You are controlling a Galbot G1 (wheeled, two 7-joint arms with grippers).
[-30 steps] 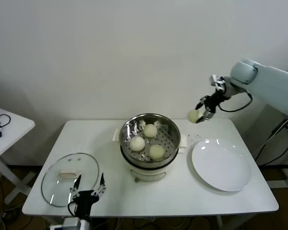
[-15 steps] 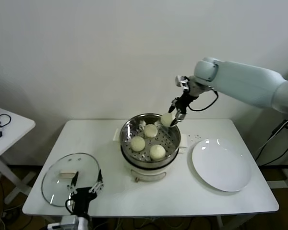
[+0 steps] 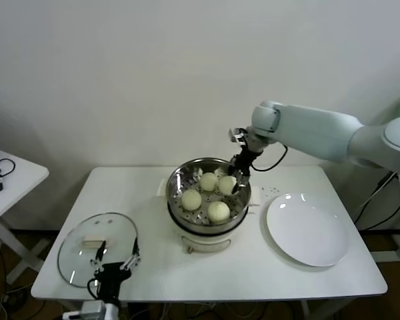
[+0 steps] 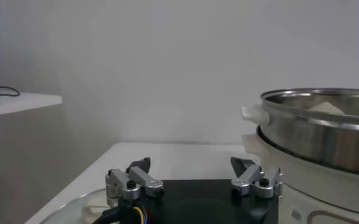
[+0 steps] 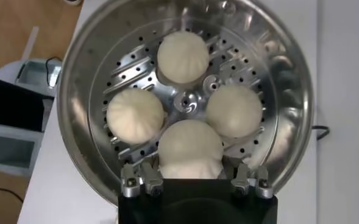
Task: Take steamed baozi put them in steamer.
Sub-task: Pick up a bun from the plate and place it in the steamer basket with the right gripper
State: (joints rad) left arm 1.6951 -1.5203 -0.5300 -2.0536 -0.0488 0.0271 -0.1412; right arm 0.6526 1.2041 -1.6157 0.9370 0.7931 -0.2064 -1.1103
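Observation:
The steamer [image 3: 187,223] is a shiny steel basket with a perforated bottom on a cream cooker base, mid-table. Three steamed baozi [image 3: 209,181] [image 3: 191,199] [image 3: 218,211] lie inside it. My right gripper [image 3: 238,179] reaches down over the basket's far right rim, shut on another baozi [image 3: 227,184]. In the right wrist view that bun [image 5: 190,149] sits between the fingers of my right gripper [image 5: 190,173], low in the steamer [image 5: 81,73] beside the other buns [image 5: 183,56] [image 5: 135,114] [image 5: 234,109]. My left gripper [image 3: 116,255] [image 4: 190,164] waits open at the table's front left.
A round glass lid [image 3: 87,243] lies flat on the table's front left, below the left gripper. A flat white plate [image 3: 310,230] sits to the right of the steamer [image 4: 313,134]. A small white side table [image 3: 13,180] stands off to the left.
My right gripper carried the baozi left from beyond the plate, over the steamer's rim and down into the basket. The left gripper barely moved.

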